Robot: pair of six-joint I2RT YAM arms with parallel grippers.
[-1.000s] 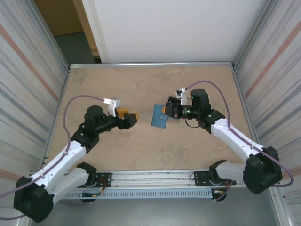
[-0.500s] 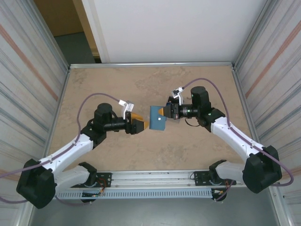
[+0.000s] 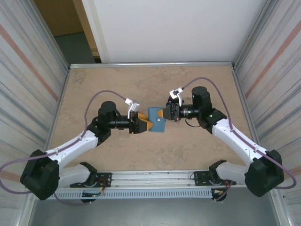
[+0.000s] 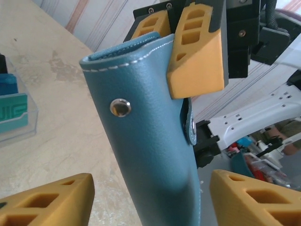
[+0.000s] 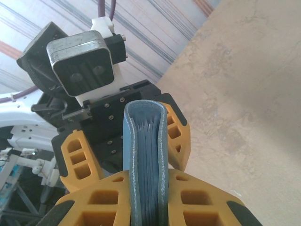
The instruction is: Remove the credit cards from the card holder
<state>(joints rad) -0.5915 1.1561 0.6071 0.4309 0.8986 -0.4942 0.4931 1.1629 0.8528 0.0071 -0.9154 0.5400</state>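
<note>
Slate-blue card holder (image 3: 156, 119) held off the beige counter (image 3: 117, 84), between two hands that face each other.
The right hand (image 3: 163, 113) is clamped on the folded card holder, with one orange finger on each cover. The left hand (image 3: 146, 124) is spread open and not gripping, its two fingers flanking the holder's free end without pressing it. In the right wrist view the holder's edge shows the credit cards (image 5: 146, 160) as thin, dark layers tucked between the two panels. In the left wrist view a metal snap stud (image 4: 120, 107) sits on the stitched cover, and the right hand's fingers cover the far part of the holder. A clear-walled case with something teal inside (image 4: 14, 113) lies on the counter at that view's left edge; I cannot tell what it is. Striped walls (image 3: 28, 70) close in both sides.
</note>
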